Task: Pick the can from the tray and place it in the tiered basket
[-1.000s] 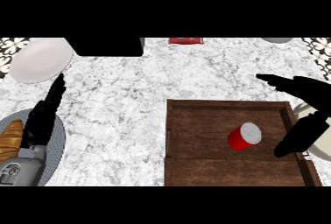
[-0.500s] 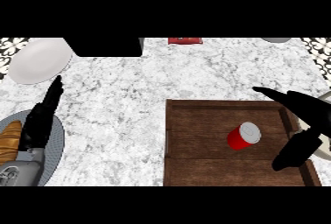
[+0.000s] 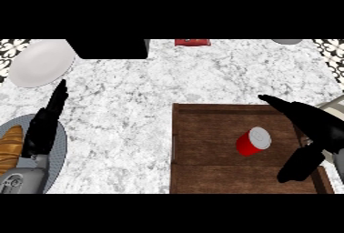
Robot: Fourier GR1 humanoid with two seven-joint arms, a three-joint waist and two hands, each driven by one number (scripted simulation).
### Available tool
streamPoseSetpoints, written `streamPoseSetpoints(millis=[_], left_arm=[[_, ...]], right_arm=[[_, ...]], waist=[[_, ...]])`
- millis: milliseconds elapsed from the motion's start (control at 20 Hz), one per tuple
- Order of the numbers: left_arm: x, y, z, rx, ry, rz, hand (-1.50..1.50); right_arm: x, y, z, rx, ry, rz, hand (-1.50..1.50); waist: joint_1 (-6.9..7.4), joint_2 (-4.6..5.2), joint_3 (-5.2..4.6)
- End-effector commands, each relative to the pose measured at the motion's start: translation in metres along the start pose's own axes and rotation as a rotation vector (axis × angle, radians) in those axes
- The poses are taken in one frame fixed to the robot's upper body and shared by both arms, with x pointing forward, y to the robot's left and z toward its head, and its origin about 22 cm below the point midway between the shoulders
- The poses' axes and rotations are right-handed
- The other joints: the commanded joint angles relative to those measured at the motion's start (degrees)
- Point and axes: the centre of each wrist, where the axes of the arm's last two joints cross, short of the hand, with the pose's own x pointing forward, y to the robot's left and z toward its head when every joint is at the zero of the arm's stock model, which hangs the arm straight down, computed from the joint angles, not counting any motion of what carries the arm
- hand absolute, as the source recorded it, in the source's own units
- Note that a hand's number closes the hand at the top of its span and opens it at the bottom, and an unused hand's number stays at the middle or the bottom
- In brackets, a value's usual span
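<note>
Head view: right robot hand [image 3: 317, 132] spread open beside the can [image 3: 252, 142].

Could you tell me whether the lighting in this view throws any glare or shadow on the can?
Head view: even lighting, no glare; the red can reads clearly on the wooden tray, with no distinct shadow; the black right hand shows almost as a silhouette.

The can [image 3: 253, 141] stands upright in the tray [image 3: 201, 177], between the thumb and the fingers [image 3: 275, 101] of the right hand [image 3: 321, 127] and a little to their left, not touching them. The left hand [image 3: 43, 125] is far off at the left, and its fingers [image 3: 58, 95] point up toward a plate [image 3: 40, 63] just past their tips. Under that hand sits another plate [image 3: 59, 150] with a loaf of bread [image 3: 9, 148] on it, left of the fingers.
</note>
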Motion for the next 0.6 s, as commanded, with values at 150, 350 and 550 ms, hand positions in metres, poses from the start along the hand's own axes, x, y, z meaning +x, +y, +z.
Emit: streamPoseSetpoints(millis=[150,350,550], left_arm=[[0.004,0.018,-0.005,0.010,-0.005,-0.007,0.00],[0.022,0.008,-0.024,-0.016,-0.012,-0.006,0.00],[0.010,0.016,-0.008,-0.004,-0.006,0.012,0.00]], right_arm=[[0.008,0.038,0.017,0.032,0.038,0.025,-1.50],[0.015,0.017,-0.024,0.033,0.070,-0.004,-1.50],[-0.007,0.031,-0.021,0.053,0.094,0.010,-1.50]], waist=[[-0.35,-0.07,0.00],[0.08,0.10,0.00],[0.09,0.01,0.01]])
